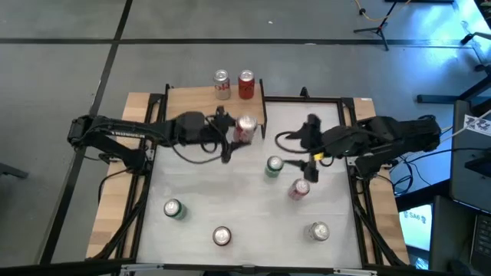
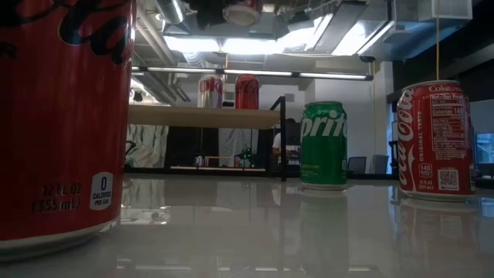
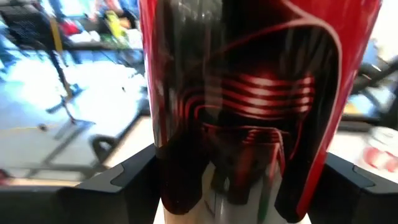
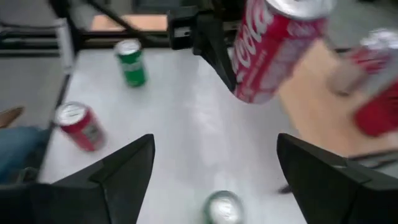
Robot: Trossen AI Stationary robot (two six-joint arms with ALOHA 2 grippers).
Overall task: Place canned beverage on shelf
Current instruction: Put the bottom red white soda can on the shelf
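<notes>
On the shelf point(image 1: 192, 98), toward its back edge, two cans already stand upright and just beside each other: a silver can point(image 1: 222, 83) and a red can point(image 1: 246, 84). We judge the task partly done. Our left gripper point(image 1: 230, 132) is clamped on a third, a red Coca-Cola can point(image 1: 245, 129), held in the air near the shelf's front right corner; the left wrist view shows both fingers pressed to its sides. The front and left of the board look bare, so we have room to set it down without touching the standing pair, though the shelf's right edge is close.

Farther right, our right gripper point(image 1: 313, 162) hangs over the white table point(image 1: 230, 199) with its fingers apart and nothing between them. A green can point(image 1: 274, 165) stands just beside it, and a red can point(image 1: 298, 188) near that. Three more cans wait along the front, well apart, so five are left on the table.
</notes>
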